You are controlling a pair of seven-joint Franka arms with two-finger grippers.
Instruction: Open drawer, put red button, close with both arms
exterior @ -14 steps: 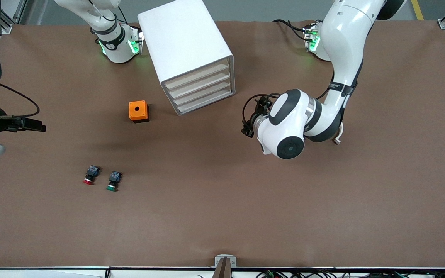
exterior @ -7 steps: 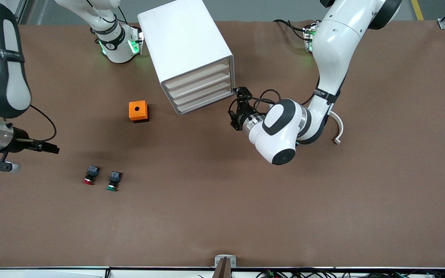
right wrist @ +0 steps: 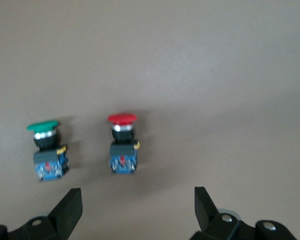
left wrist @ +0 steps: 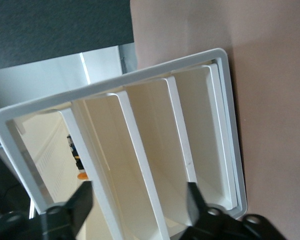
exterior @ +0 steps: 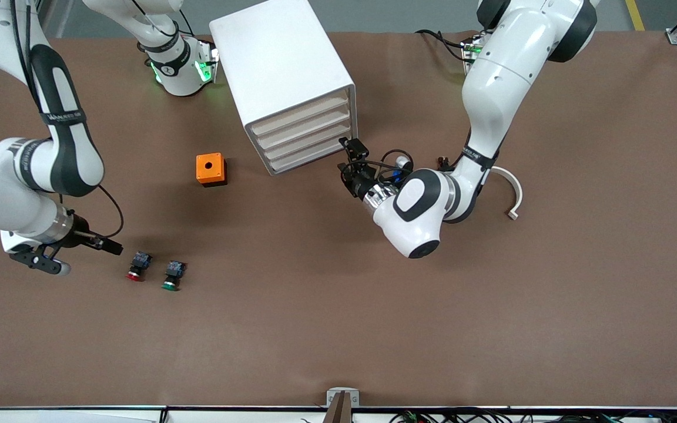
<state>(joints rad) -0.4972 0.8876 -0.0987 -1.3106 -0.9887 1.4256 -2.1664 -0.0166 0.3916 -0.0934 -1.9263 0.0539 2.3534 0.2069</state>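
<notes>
So the red button is lying on its side on the brown table, with the green-capped twin just beside it on the side toward the left arm's end. Both sit nearer the front camera than the orange box. The right gripper is still well above the table, short of the red button, on the side toward the right arm's end, not touching as far as I can see. From its wrist camera the fingers are spread wide with nothing between them, and the red button sits roughly in line with the gap.

The left gripper is up at the front of the white drawer cabinet, by the lower corner on the left arm's side. Its wrist camera looks straight at the drawer fronts, fingers apart, straddling the edge of one of them. Hard to say if they're actually touching it yet.
</notes>
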